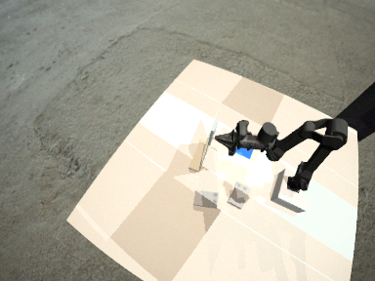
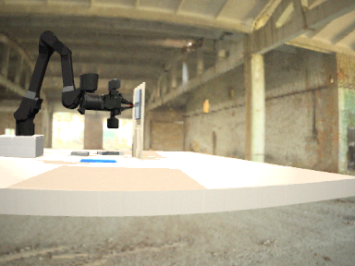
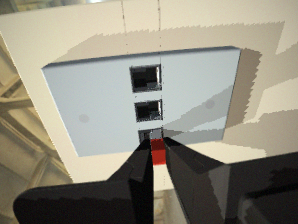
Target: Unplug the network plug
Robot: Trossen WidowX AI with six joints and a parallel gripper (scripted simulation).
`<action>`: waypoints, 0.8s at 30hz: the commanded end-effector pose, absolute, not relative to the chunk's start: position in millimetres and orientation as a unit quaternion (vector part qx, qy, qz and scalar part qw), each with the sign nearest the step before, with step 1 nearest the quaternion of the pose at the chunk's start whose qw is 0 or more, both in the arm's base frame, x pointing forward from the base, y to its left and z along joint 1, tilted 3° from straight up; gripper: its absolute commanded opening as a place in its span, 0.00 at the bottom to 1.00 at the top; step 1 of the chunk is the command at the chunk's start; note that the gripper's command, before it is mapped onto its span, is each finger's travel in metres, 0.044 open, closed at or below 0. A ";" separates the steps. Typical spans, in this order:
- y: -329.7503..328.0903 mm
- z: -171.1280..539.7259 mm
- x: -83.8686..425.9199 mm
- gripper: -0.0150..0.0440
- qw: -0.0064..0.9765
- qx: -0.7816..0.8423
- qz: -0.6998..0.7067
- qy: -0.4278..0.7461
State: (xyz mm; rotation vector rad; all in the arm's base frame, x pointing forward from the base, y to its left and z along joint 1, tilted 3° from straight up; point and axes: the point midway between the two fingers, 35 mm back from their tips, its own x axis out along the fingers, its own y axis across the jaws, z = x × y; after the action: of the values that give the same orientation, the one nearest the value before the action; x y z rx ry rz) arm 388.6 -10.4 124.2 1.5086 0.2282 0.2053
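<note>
The red network plug (image 3: 158,152) (image 1: 216,139) (image 2: 131,105) is at the end one of three side-by-side openings in the blue-grey socket plate (image 3: 100,105) (image 2: 138,103). The plate is on the upright panel (image 3: 270,45) (image 1: 198,157) (image 2: 142,134). My gripper (image 3: 156,144) (image 1: 218,139) (image 2: 131,105) is shut on the plug, with one finger on each side of it. The plug's front end is at the socket opening; how deep it sits and the state of its tab cannot be made out. The marked square (image 1: 244,153) (image 2: 98,161) is blue and lies on the table below the hand.
Two grey flat blocks (image 1: 206,199) (image 1: 239,195) lie on the table beside the panel's near end. The arm's grey base block (image 1: 288,197) (image 2: 20,145) stands beside them. The other two socket openings (image 3: 146,78) (image 3: 149,110) hold no plug.
</note>
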 end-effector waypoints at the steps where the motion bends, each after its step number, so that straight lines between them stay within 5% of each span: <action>1: -10.2 124.2 384.4 0.25 0.716 0.684 0.092 0.104; 24: -11.0 124.0 370.7 0.25 0.716 0.684 0.092 0.104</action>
State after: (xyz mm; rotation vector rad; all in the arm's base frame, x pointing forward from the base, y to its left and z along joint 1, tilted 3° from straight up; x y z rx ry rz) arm 373.4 -11.3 121.3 1.5130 0.2348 0.1960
